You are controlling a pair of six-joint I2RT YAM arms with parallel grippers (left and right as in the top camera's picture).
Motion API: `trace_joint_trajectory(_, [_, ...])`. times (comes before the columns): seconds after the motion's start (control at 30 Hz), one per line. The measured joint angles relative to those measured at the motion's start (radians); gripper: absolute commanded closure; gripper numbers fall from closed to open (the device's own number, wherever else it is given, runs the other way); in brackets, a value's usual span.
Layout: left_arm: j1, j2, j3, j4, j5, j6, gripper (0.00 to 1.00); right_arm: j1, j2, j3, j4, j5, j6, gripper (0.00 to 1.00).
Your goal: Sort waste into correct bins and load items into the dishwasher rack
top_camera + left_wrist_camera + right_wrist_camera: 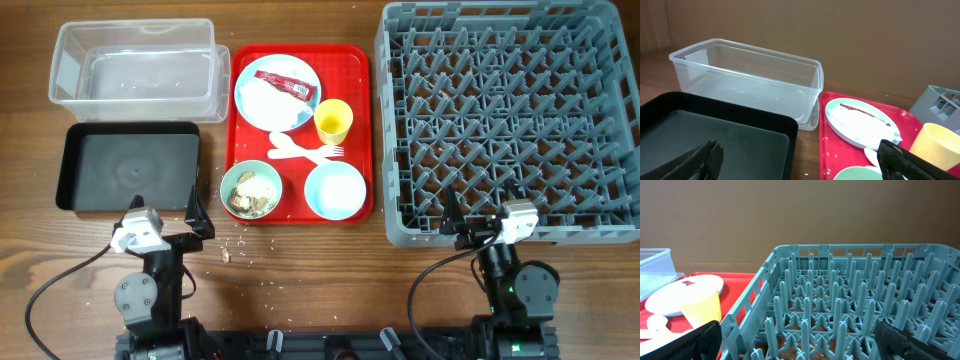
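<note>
From my station, the left fingers (699, 160) are spread wide and grasp nothing. They sit over the near right corner of the shallow black rectangular tray (128, 168), whose floor shows in the left part of the gap between them in the left wrist view. The clear plastic rectangular tub (138, 75) lies just beyond that tray. To the right of these fingers is the red serving tray (357, 95), close by. At its far end it carries the light blue round plate (243, 95), with the crumpled white paper napkin (265, 106) and the small red sauce packet (285, 87) on it. The small yellow cup (333, 121) stands just beside the plate. The white plastic spoon (284, 148) and white plastic fork (326, 152) lie mid-tray. At the near end are a light blue bowl (229, 180) holding brownish-white food scraps (251, 197) and a second, empty light blue bowl (335, 190). The scrap bowl is the thing on the red tray nearest the left fingers, a short way to their right. A few crumbs (228, 255) lie on the bare wooden surface (330, 262) in front of the tray. The right fingers (690, 342) are likewise released and wide apart, grasping nothing. They are at the near wall of the large square grey plastic crate (510, 120), and its upright pegs rise between them in the right wrist view.
</note>
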Motion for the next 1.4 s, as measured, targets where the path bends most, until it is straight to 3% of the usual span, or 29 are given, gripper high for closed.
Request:
trace_joint_trajectory(0.87, [0.000, 0.000, 0.000, 0.000, 0.000, 0.000, 0.00, 0.000, 0.000, 0.000, 0.003, 0.000, 0.000, 0.00])
trace_joint_trajectory(1.17, [0.000, 0.001, -0.002, 0.076, 0.081, 0.000, 0.00, 0.000, 0.000, 0.017, 0.192, -0.161, 0.000, 0.00])
trace_joint_trajectory(1.3, [0.000, 0.045, 0.050, 0.076, 0.142, 0.000, 0.00, 0.000, 0.109, 0.173, 0.193, -0.199, -0.011, 0.00])
trace_joint_trajectory(1.4, [0.000, 0.159, 0.180, 0.089, 0.156, 0.000, 0.00, 0.000, 0.312, 0.320, 0.195, -0.208, -0.042, 0.00])
